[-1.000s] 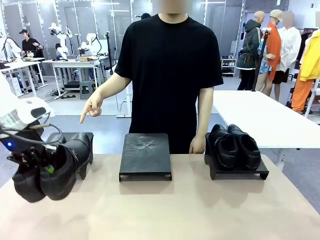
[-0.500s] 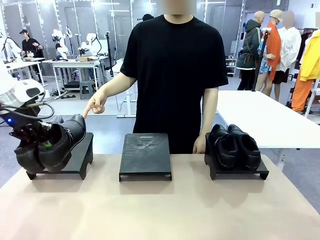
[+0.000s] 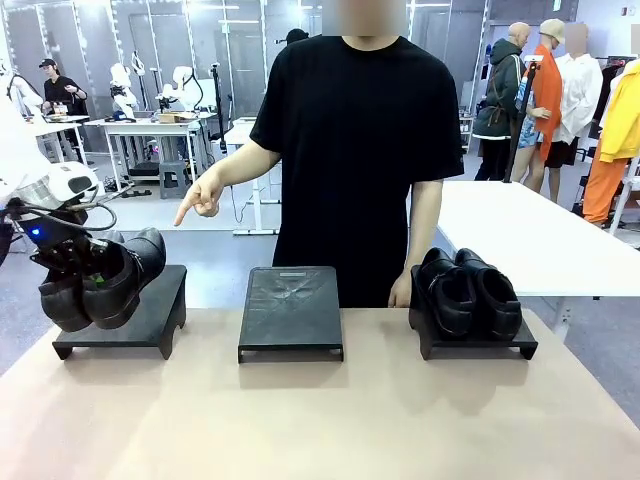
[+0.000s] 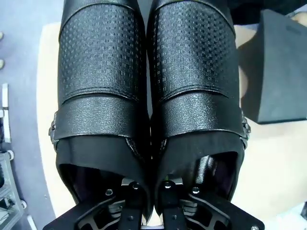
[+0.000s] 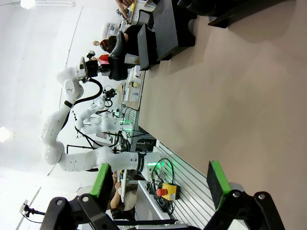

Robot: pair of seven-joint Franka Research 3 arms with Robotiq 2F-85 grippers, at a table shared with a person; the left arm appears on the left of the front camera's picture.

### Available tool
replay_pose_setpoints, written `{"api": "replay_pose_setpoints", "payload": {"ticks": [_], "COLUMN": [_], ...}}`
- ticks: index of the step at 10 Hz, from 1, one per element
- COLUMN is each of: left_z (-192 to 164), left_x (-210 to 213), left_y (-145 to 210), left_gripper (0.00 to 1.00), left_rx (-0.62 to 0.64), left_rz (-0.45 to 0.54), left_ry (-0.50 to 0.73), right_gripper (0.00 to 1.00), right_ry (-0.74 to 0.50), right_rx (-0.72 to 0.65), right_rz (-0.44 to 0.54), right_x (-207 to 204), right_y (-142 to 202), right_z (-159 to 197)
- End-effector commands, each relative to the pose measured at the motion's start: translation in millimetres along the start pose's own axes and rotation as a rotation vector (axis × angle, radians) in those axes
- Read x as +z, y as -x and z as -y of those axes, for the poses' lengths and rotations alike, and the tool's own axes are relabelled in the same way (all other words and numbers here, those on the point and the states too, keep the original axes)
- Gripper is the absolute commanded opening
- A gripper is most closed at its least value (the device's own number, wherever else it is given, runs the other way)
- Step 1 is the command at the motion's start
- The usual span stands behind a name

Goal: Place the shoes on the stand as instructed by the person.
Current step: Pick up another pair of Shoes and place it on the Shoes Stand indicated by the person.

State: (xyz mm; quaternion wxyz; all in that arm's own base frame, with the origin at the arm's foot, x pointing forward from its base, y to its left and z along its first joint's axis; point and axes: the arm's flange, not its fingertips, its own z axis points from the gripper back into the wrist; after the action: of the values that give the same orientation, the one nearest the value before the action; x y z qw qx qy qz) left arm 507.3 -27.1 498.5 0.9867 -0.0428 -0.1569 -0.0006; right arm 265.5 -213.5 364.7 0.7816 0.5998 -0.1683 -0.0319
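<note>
Currently: left gripper (image 3: 88, 268) carries one pair of shoes (image 3: 100, 285) above the left stand (image 3: 150, 318).

Left gripper fingers are clamped together on the inner walls of both shoes; in the left wrist view the pair (image 4: 148, 96) sits side by side, toes pointing away from the camera. The held pair hangs tilted over the left stand's near left part; contact with the stand cannot be determined. Right gripper (image 5: 160, 184) has its green pads (image 5: 217, 183) spread apart, holding nothing, above the table (image 3: 320, 420). Second pair (image 3: 468, 290) rests on the right stand (image 3: 520, 347). Middle stand (image 3: 291, 310) carries nothing. Person (image 3: 360, 150) stands at the far side, one hand (image 3: 203, 197) pointing a finger down toward the left stand.
</note>
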Motion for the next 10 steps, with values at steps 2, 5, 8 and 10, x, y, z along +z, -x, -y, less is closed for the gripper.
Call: {"api": "replay_pose_setpoints", "payload": {"ticks": [2, 5, 8, 10], "left_z": [-9, -16, -24, -32], "left_x": [-21, -48, -62, -71], "left_y": [-31, -45, -53, -62], "left_gripper": [0.08, 0.08, 0.08, 0.08], "left_rx": [-0.038, -0.046, -0.030, -0.010], "left_rz": [0.006, 0.056, 0.093, 0.106], "left_ry": [-0.006, -0.007, -0.019, -0.045], "right_gripper": [1.00, 1.00, 1.00, 1.00], "right_ry": [-0.001, -0.001, -0.001, -0.001], "right_rx": [0.008, 0.008, 0.008, 0.008], "right_rz": [-0.016, -0.016, -0.016, -0.016], "right_x": [4, 4, 4, 4], "right_y": [1, 1, 1, 1], "right_z": [-1, -1, -1, -1]}}
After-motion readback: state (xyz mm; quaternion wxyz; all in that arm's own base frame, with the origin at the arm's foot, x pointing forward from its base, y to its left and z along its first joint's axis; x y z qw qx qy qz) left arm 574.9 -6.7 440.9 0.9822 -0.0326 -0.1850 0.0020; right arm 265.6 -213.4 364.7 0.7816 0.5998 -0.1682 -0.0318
